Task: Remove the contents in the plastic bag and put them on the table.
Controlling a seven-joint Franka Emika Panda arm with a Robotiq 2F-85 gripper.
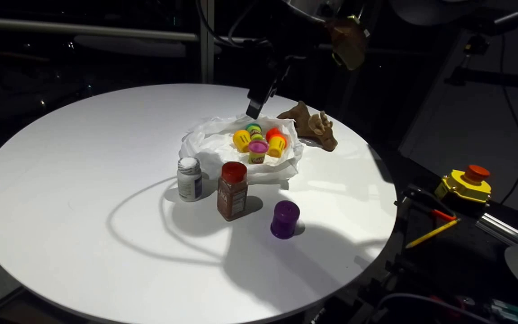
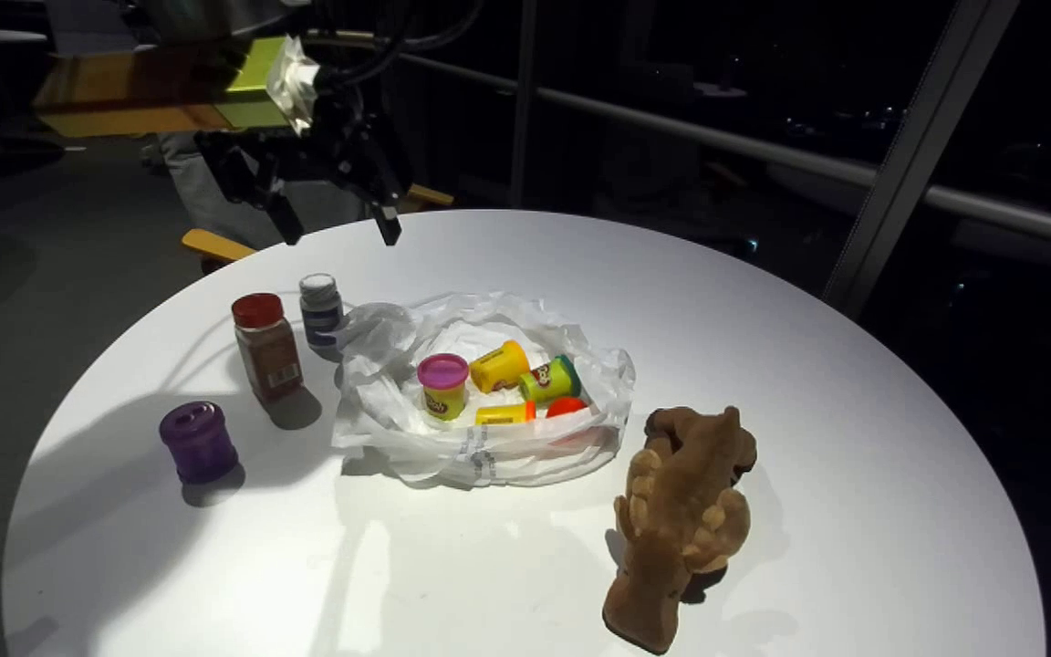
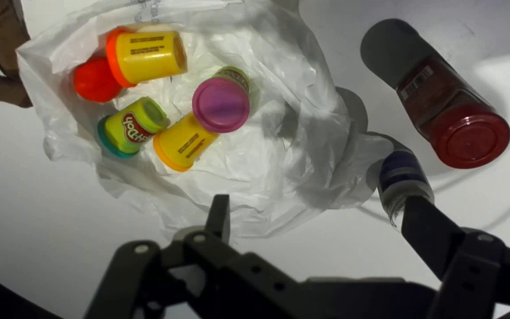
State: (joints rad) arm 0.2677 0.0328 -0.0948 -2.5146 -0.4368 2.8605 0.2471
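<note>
The white plastic bag [image 1: 198, 143] [image 2: 489, 459] [image 3: 308, 150] lies open on the round white table [image 1: 83, 189]. Inside it sit a purple-lidded cup [image 2: 442, 387] [image 3: 221, 105], a green cup with a teal lid [image 2: 547, 381] [image 3: 133, 126], a yellow cup with a yellow lid [image 2: 499, 367] [image 3: 185, 142], a yellow cup with an orange lid [image 2: 504, 414] [image 3: 148, 55] and a red round thing [image 2: 567, 407] [image 3: 97, 79] partly covered. My gripper [image 2: 338, 233] [image 3: 317, 204] is open and empty, held above the table, over the bag.
A white bottle [image 1: 189, 180], a red-capped spice jar [image 1: 232, 191] and a purple container [image 1: 285, 219] stand beside the bag. A brown plush animal [image 1: 310, 126] [image 2: 685, 520] lies on the bag's other side. The table's edge [image 2: 963, 438] curves around them.
</note>
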